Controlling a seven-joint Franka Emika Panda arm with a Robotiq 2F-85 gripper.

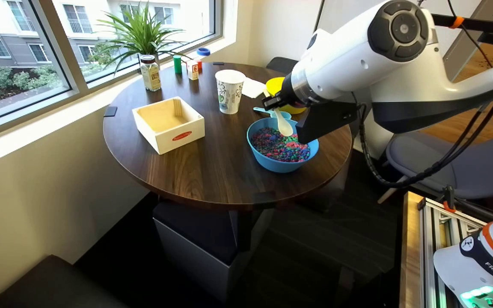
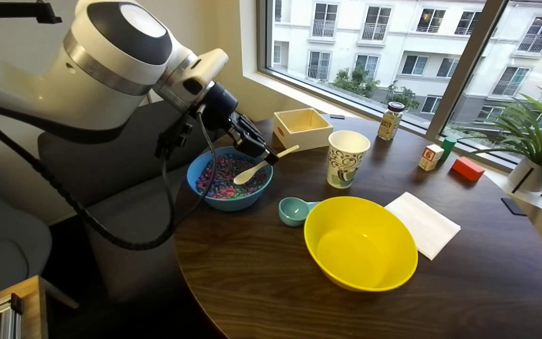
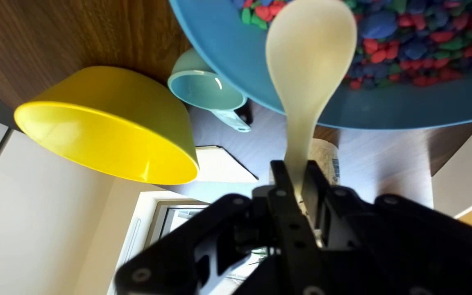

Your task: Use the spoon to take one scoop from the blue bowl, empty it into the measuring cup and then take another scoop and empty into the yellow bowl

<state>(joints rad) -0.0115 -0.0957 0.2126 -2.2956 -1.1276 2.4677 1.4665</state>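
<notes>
My gripper (image 3: 295,170) is shut on the handle of the cream-white spoon (image 3: 312,53). In both exterior views the spoon (image 1: 284,125) (image 2: 250,174) hangs tilted, bowl end down, over the blue bowl (image 1: 268,162) (image 2: 233,204). Its bowl end looks empty. The blue bowl holds small multicoloured pieces. The teal measuring cup (image 2: 293,213), with a short handle, stands on the table between the blue bowl and the yellow bowl (image 2: 360,254). Both look empty. In the wrist view the measuring cup (image 3: 207,90) and yellow bowl (image 3: 146,90) are left of the spoon. My arm partly hides the yellow bowl in an exterior view (image 1: 274,84).
A patterned paper cup (image 2: 344,160) stands near the blue bowl. A square wooden tray (image 1: 182,136) lies beyond it. A white napkin (image 2: 424,226) lies beside the yellow bowl. A jar (image 1: 150,73), small boxes (image 2: 430,157) and a plant (image 1: 144,36) are by the window.
</notes>
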